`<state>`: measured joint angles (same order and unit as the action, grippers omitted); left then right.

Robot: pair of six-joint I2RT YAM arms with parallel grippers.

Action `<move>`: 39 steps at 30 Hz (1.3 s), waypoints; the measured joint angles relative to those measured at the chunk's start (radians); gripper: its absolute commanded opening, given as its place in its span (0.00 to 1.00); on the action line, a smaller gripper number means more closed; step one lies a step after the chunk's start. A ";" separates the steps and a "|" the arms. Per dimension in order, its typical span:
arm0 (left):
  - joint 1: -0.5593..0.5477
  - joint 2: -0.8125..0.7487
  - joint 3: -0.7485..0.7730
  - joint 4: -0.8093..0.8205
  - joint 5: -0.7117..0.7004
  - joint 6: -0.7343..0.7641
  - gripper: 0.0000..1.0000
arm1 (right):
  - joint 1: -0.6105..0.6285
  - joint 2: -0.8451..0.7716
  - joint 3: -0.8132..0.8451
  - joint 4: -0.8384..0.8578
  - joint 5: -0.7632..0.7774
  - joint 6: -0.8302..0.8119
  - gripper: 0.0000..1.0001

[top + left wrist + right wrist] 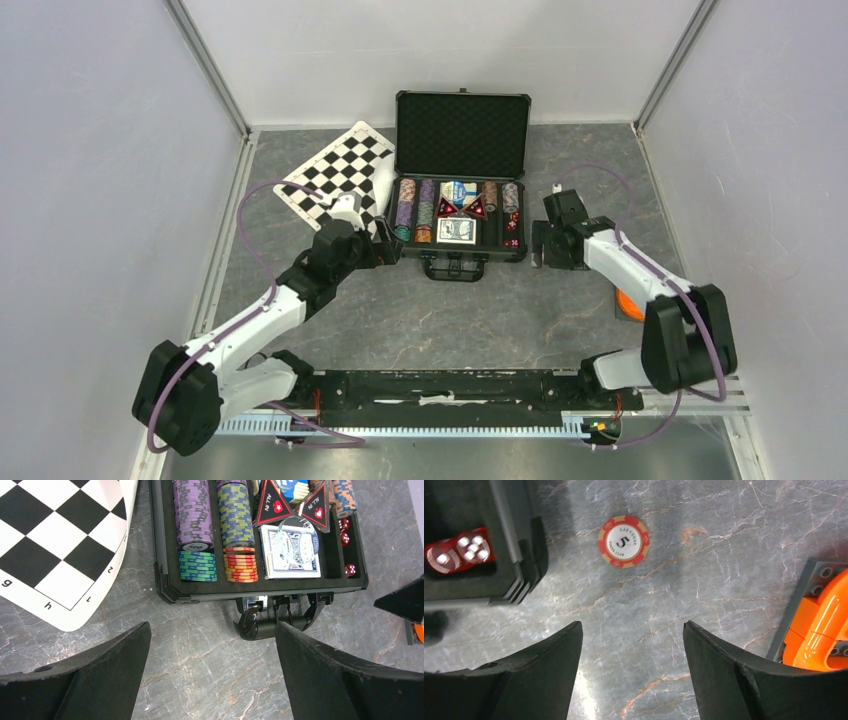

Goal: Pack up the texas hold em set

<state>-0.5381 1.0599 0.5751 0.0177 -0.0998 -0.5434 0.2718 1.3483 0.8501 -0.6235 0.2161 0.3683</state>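
The black case (520,228) of the texas hold em set lies open at the back middle, its foam-lined lid (462,135) upright. Rows of striped chips (195,515), a blue card deck (290,555), two triangular "ALL IN" buttons (271,505) and red dice (459,554) sit in its slots. One red and tan "5" chip (623,541) lies flat on the table just right of the case. My right gripper (631,627) hangs open above the table short of that chip, holding nothing. My left gripper (212,630) is open over bare table by the case's handle (270,624).
A black-and-white checkered board (340,180) lies left of the case, one edge leaning on it. An orange object on a grey base (824,625) sits on the table to the right, close to my right fingers (734,680). White walls enclose the table.
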 measured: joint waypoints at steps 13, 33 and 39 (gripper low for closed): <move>0.000 -0.016 -0.013 0.005 -0.001 0.000 1.00 | -0.087 0.285 0.203 0.035 -0.034 0.064 0.74; 0.000 -0.050 -0.026 0.015 -0.003 0.001 1.00 | -0.087 0.424 0.244 0.040 -0.038 0.109 0.59; 0.000 -0.050 -0.026 0.015 -0.003 0.001 1.00 | -0.090 0.415 0.225 0.059 -0.050 0.127 0.66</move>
<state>-0.5381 1.0100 0.5488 0.0326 -0.1028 -0.5423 0.1822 1.7634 1.0748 -0.5648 0.1658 0.4950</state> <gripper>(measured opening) 0.994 0.626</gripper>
